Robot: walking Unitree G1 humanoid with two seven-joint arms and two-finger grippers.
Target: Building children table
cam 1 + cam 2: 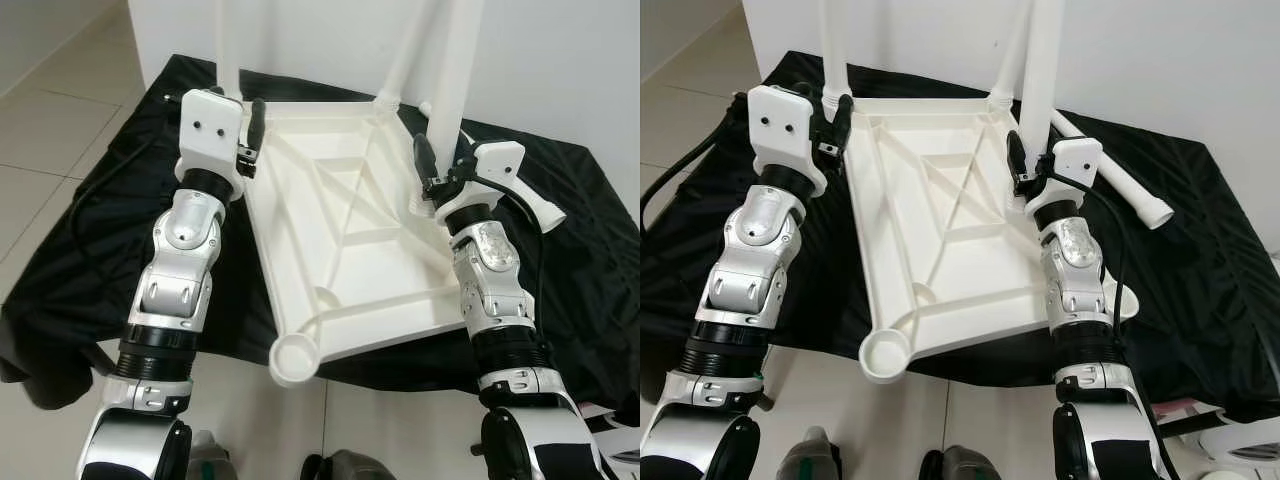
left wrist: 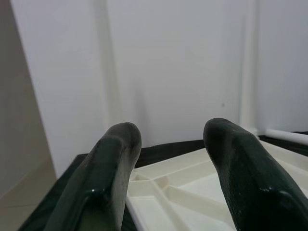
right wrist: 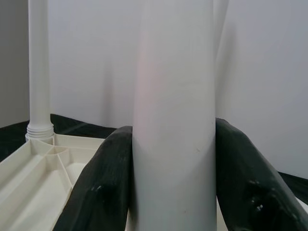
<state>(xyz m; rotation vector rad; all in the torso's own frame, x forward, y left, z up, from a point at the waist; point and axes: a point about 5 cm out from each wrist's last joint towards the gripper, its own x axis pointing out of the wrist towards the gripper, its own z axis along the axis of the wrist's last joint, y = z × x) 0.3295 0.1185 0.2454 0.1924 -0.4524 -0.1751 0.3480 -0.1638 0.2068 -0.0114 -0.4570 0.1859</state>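
On the black cloth (image 1: pixel 590 250), over the upturned tabletop (image 1: pixel 350 250): right gripper (image 3: pixel 173 187) clamping a leg (image 3: pixel 173 96), left gripper (image 2: pixel 175 163) hovering open, empty. Likely seating that leg; needing a twist to screw it in.

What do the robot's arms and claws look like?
Both arms are shiny silver, built from chunky round joints with black rings. The left gripper and right gripper each have a white boxy housing and two long, glossy black fingers. Black cables run alongside.
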